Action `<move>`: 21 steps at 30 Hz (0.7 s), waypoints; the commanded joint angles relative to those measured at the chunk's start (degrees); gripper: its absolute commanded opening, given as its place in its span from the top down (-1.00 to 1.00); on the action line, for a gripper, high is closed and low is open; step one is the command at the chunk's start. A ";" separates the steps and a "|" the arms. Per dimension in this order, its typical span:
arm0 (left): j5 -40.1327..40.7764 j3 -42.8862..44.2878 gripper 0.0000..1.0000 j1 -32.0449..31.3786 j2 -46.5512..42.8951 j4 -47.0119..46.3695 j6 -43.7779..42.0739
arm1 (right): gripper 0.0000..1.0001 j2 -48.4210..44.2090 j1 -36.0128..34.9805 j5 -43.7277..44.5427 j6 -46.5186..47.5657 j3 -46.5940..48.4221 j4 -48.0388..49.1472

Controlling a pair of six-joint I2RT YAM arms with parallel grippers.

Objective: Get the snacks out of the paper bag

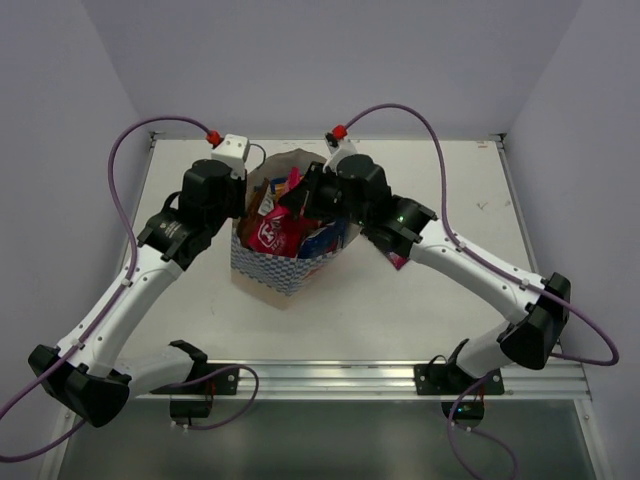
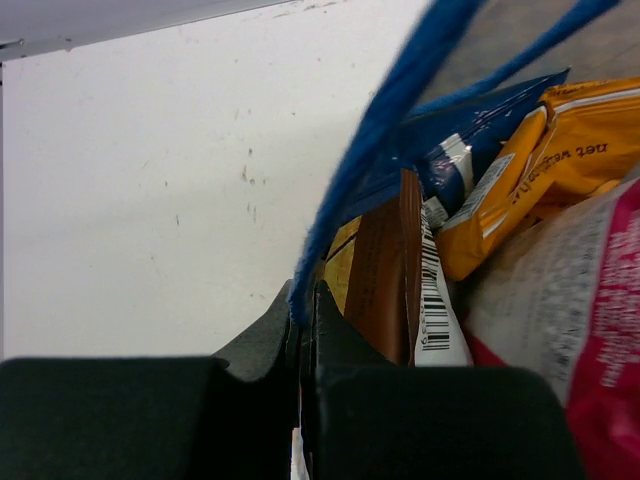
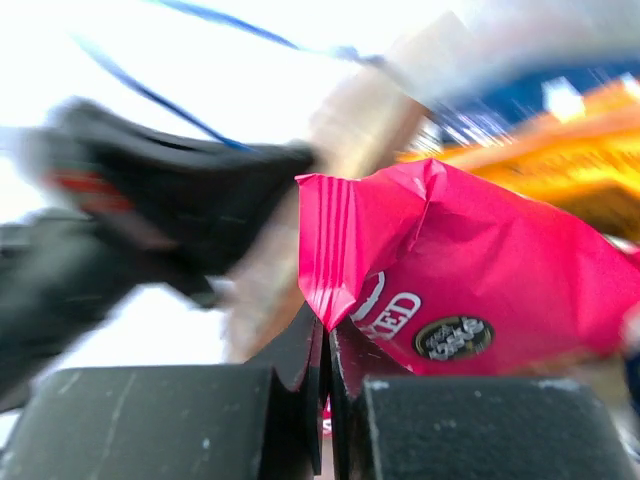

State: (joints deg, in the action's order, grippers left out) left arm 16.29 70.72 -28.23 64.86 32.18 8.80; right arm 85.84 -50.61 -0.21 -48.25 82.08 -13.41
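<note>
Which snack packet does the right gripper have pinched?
The solid magenta packet: its crimped edge sits in the shut right gripper. The orange packet and brown packet lie ungripped in the bag.

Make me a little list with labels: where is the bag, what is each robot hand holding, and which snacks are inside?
bag: paper bag standing upright in the middle of the table, top open
left gripper: shut on the bag's blue string handle
right gripper: shut on a corner of a pink packet, at the bag's mouth
inside the bag: orange packet, blue packet, brown packet, packed close together
</note>
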 commanded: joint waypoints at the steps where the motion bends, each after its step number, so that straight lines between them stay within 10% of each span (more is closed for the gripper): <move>1: 2.42 1.00 1.00 -0.51 -1.40 -2.56 -2.03 | 1.00 -3.05 0.07 -1.55 4.73 7.47 3.75; 21: 9.29 3.63 1.00 3.00 -1.58 -5.55 -4.22 | 1.00 3.02 6.22 -6.20 11.16 28.12 -4.07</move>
State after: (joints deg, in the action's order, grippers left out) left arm 22.39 70.72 -27.29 64.86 32.69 6.85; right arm 91.92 -46.52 -5.37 -40.05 101.75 -20.16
